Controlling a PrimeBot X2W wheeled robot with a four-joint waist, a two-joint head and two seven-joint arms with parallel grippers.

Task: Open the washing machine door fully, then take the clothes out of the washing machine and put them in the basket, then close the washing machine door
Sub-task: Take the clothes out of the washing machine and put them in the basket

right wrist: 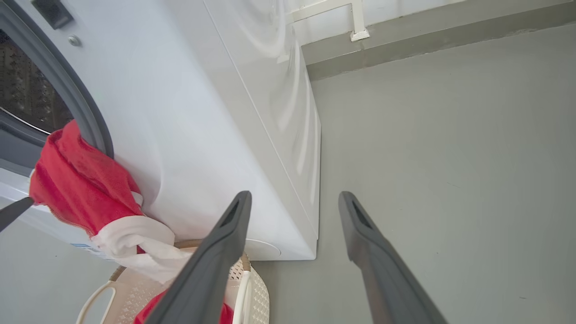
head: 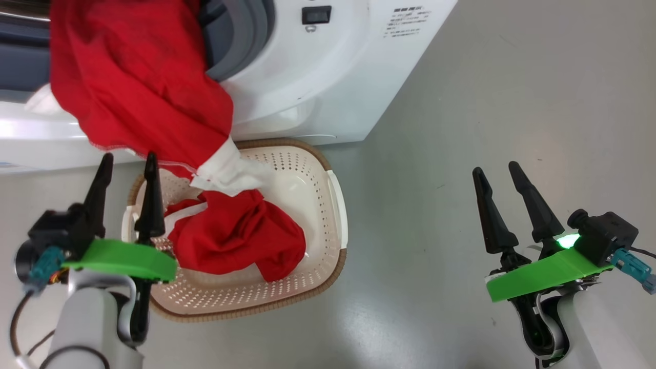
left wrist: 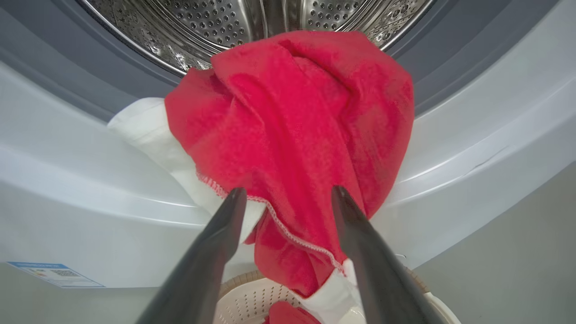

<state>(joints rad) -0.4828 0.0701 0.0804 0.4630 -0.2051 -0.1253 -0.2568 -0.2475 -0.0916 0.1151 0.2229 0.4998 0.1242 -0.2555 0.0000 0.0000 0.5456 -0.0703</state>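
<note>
Clothes (head: 138, 87) over washing machine (head: 328, 77) rim, down into basket (head: 328, 215).

light: bright, even | glare: washing machine (right wrist: 288, 112) side | blur: slight | edges: bowed

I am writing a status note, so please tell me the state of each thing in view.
washing machine: opening uncovered, clothes hanging out of it.
clothes: draped from the machine down into the basket, not gripped.
basket: upright on the floor, part of the clothes inside.
left gripper: open, empty.
right gripper: open, empty.
</note>
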